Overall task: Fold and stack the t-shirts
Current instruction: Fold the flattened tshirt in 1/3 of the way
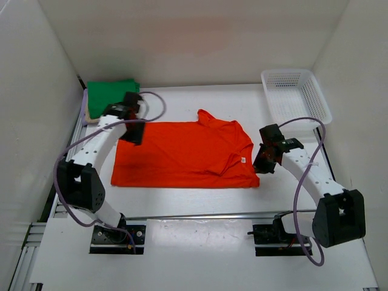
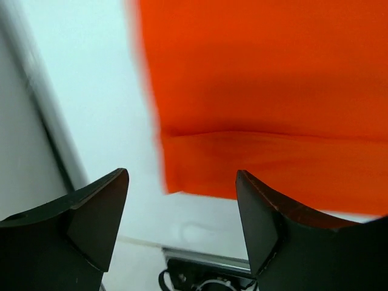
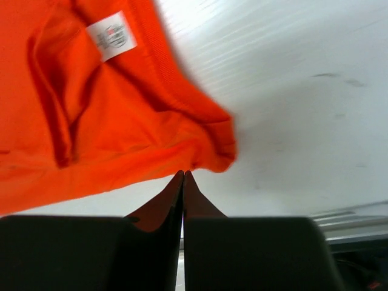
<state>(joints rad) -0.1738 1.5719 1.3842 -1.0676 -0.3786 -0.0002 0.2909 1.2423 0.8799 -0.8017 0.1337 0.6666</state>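
1 white lattice basket (image 1: 296, 97) sits at the table's (image 1: 182, 200) far-right corner, seemingly against the wall.

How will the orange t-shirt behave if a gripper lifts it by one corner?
Probably floppy: the orange t-shirt lies flat with soft creases in the cloth, so a lifted corner would likely leave the rest hanging. It looks thin and light. On the smooth table a push would likely bunch it.

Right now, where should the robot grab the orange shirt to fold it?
Probably its left-end far corner, from above: the orange-red t-shirt lies flat, so only thin edges can be pinched. The open left gripper hangs there; the shut right gripper sits by the near right corner.
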